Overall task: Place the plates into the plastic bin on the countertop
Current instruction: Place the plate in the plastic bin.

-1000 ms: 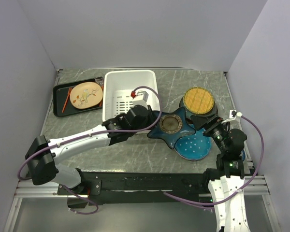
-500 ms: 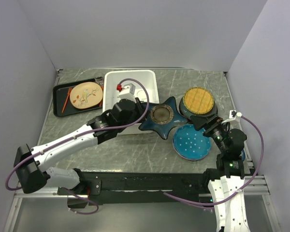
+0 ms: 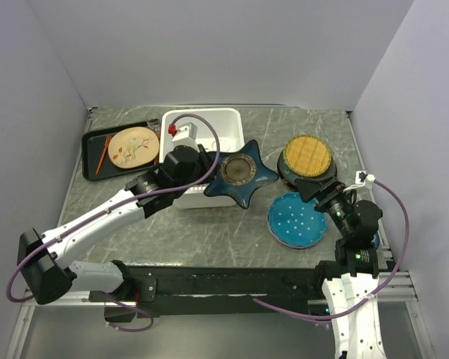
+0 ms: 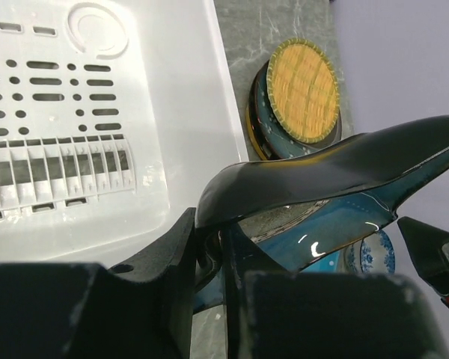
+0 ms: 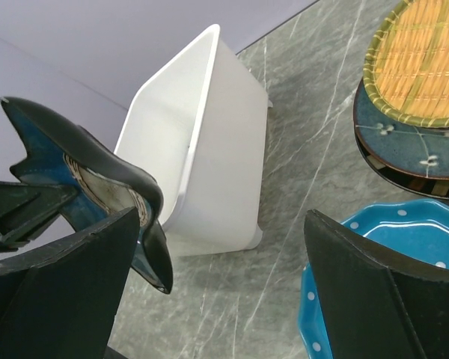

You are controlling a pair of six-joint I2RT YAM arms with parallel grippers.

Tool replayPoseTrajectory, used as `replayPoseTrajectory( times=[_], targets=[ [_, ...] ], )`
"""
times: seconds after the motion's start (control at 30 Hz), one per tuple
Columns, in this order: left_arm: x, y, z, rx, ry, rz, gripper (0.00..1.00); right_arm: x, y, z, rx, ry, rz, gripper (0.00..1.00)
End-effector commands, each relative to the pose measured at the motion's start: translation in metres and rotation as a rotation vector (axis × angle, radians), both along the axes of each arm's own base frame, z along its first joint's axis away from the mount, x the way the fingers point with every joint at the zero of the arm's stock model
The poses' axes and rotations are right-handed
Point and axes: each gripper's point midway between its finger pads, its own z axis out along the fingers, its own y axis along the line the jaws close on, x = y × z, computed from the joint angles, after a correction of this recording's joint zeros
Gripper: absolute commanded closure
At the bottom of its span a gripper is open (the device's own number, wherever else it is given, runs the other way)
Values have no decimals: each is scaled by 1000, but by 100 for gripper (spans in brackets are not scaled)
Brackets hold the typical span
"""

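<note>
My left gripper (image 3: 209,181) is shut on one point of the blue star-shaped plate (image 3: 241,173) and holds it tilted in the air, above the right rim of the white plastic bin (image 3: 209,114). The left wrist view shows the jaws (image 4: 213,254) clamped on the star plate's edge (image 4: 344,168), with the bin's slotted bottom (image 4: 75,97) to the left. My right gripper (image 3: 314,188) stands open above the countertop (image 3: 232,232), beside the teal dotted plate (image 3: 297,220). A yellow woven-look plate (image 3: 307,155) tops a stack on a dark teal plate (image 5: 404,142).
A black tray (image 3: 93,142) at the back left carries a tan plate (image 3: 133,146) and a red stick. Grey walls close in the left, back and right sides. A small blue-and-white patterned dish (image 4: 370,254) lies near the right arm.
The left arm has carried the star-shaped plate up and to the left, from beside the dotted plate to the bin's right rim. The right arm has stayed in place.
</note>
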Motion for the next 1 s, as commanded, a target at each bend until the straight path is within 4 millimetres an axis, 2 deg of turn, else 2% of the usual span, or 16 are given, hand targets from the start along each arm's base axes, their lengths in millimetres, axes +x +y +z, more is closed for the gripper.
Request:
replayPoseTrajectory(
  times=[0.0,0.43,0.6,0.97],
  targets=[
    [15,11,111,-224,-217,39,99,0,1,13,-12,-51,2,2],
    [41,55,138,-206,-271,120,99,0,0,8,-10,-46,1,2],
    [51,63,144,-200,-283,135,99,0,1,5,-6,-39,2,1],
    [81,72,140,-173,-269,152,99,2,-2,-1,-20,-26,-14,0]
  ],
)
